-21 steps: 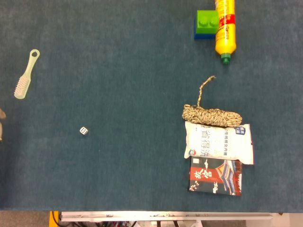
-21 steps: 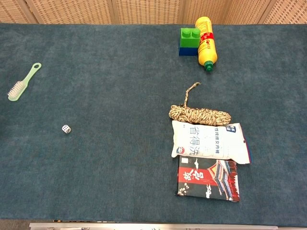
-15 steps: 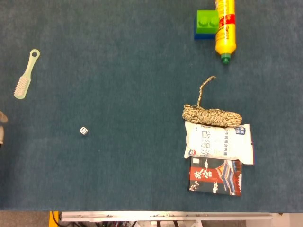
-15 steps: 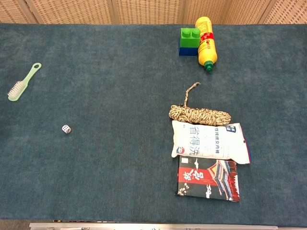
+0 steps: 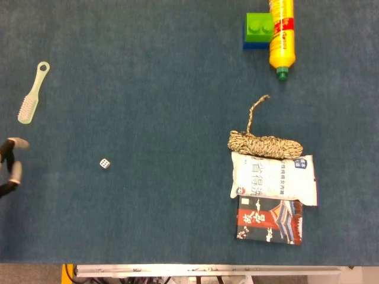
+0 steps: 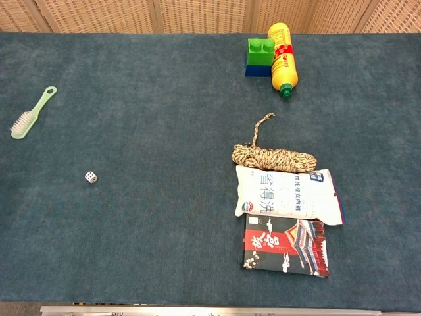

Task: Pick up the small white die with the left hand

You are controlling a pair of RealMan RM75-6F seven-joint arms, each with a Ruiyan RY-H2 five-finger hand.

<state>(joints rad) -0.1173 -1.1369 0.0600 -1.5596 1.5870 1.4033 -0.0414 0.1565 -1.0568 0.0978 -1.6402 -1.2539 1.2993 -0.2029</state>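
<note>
Our left hand (image 5: 10,165) shows only as a few fingertips at the table's left edge in the head view, spread apart and holding nothing. The small white die (image 5: 105,163) lies alone on the blue cloth (image 5: 154,89), well apart from them. We should come over it and pinch its opposite faces squarely, since it could roll.

Looks like a lab test bench: blue felt-covered table (image 6: 164,250) with a metal front rail (image 5: 207,271), woven panel backdrop (image 6: 197,13), random props laid out.
</note>
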